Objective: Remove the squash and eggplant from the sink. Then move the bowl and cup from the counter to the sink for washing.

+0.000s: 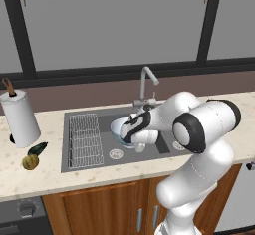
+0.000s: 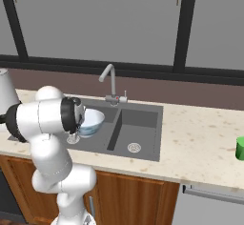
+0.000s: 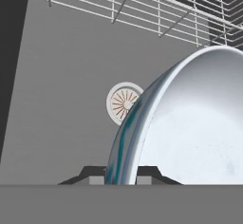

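The gripper [image 3: 121,178] is nearly closed, pinching the rim of the bowl [image 3: 190,133]; in the hand view the rim runs up between the two fingertips [image 3: 97,174], one each side of the wall. So the bowl is held, not loose.

Bowl position: over the sink [image 1: 89,162], above the basin that has the drain [image 3: 124,103] under it, right of the wire rack [image 1: 83,139]. In the right base view the bowl [image 2: 90,121] looks tilted, white inside facing up and left, partly hidden by the arm. Can't tell whether its base touches the basin floor yet; looks just above it.

Key relation: the bowl hangs straight off the hand, with the basin floor and drain directly beyond the fingertips. Judged next move is a short drop toward the drain, then release. The rack is on the far side in the hand view, apart from the bowl, so it shouldn't snag.

Squash [image 1: 30,162] and eggplant [image 1: 38,149] lie on the counter [image 1: 30,184] left of the sink, touching or nearly so, near the paper towel roll [image 1: 20,119]. That half of the task looks done.

The cup [image 2: 240,148] sits on the counter far right, well apart from the sink and from the hand. It's not moved yet, and the arm will have to swing right across the faucet [image 2: 110,83] side for it.
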You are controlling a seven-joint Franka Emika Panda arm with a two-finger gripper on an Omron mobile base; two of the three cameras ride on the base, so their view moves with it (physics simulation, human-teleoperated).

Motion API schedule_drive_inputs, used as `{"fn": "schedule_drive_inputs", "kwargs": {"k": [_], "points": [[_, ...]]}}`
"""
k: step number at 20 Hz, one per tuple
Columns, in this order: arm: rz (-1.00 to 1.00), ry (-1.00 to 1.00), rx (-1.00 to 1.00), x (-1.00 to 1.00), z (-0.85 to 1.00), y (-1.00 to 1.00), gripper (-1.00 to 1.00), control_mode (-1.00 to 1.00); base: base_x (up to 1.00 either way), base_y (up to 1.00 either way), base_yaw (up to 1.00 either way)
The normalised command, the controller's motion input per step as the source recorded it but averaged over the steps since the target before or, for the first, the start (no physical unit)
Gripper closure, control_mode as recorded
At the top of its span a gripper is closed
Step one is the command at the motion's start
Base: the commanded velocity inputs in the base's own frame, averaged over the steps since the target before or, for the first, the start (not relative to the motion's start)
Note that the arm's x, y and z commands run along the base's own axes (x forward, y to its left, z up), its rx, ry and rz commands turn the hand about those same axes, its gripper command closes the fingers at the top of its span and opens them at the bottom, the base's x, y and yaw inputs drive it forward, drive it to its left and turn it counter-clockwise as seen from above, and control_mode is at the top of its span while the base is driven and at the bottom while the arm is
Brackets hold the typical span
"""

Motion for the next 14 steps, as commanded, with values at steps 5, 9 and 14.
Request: {"fn": "schedule_drive_inputs", "kwargs": {"k": [5,9,14], "points": [[0.0,0.0,0.0,0.16,-0.13,0.0,1.0,-1.0,0.0,0.0,0.0],[0.0,-0.02,0.0,0.12,-0.08,0.0,1.0,-1.0,0.0,0.0,0.0],[0.0,-0.02,0.0,0.13,-0.1,0.0,1.0,-1.0,0.0,0.0,0.0]]}}
